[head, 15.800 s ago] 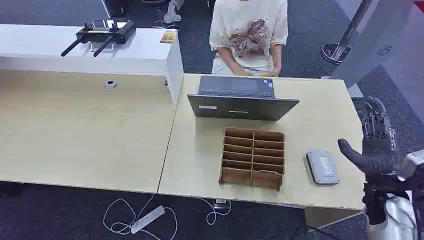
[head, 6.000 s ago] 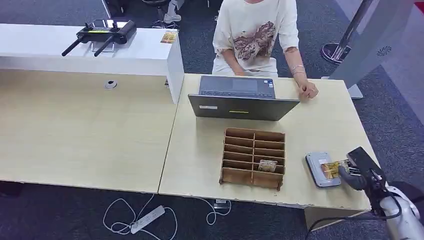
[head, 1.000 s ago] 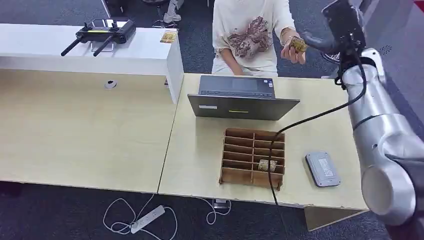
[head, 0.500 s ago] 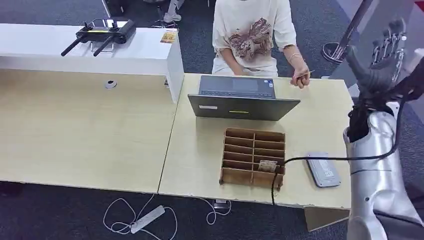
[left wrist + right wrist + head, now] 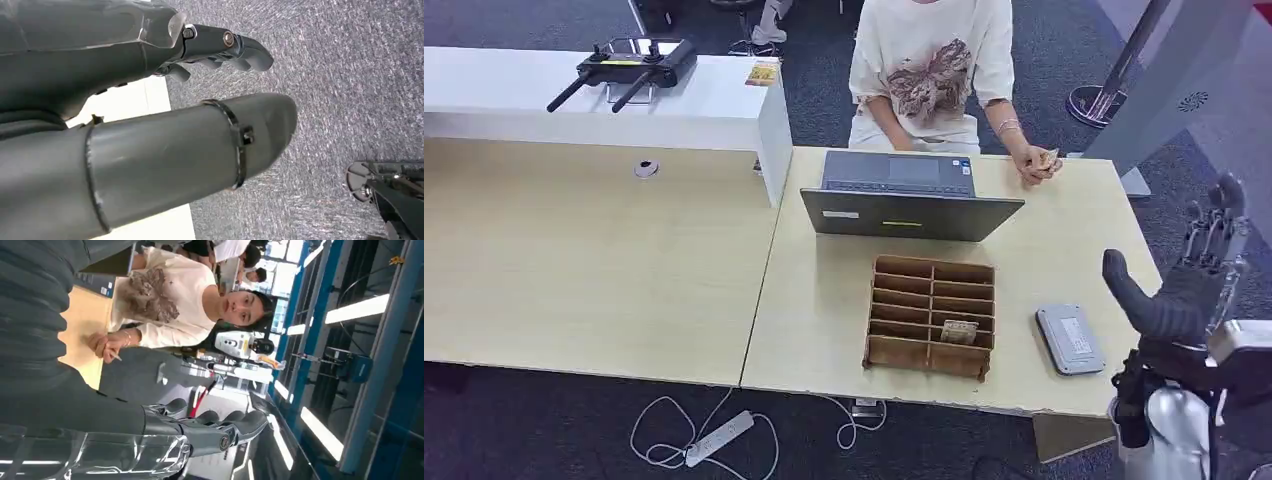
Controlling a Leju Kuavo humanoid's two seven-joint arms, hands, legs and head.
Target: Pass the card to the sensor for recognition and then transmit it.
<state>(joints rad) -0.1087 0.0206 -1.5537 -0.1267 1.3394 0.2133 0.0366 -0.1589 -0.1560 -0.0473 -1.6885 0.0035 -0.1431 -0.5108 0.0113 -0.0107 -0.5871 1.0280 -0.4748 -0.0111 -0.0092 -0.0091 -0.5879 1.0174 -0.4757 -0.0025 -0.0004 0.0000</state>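
1. The card (image 5: 1048, 159) is a small tan-and-yellow piece, mostly hidden in the person's hand (image 5: 1032, 163) at the far edge of the worktop (image 5: 824, 300), right of the laptop (image 5: 909, 196).
2. A second card (image 5: 959, 331) stands in the wooden divider tray (image 5: 930, 316) near the front edge.
3. The grey sensor (image 5: 1070, 339) lies flat by the front right corner.
4. The right hand (image 5: 1189, 285) is raised beyond the right edge, fingers apart, holding nothing.
5. The left hand (image 5: 150, 125) hangs over carpet, fingers loosely spread, holding nothing.

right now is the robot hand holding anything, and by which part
Nothing. The right robot hand is raised with its fingers spread, and the left robot hand holds nothing. The card is in the person's hand.
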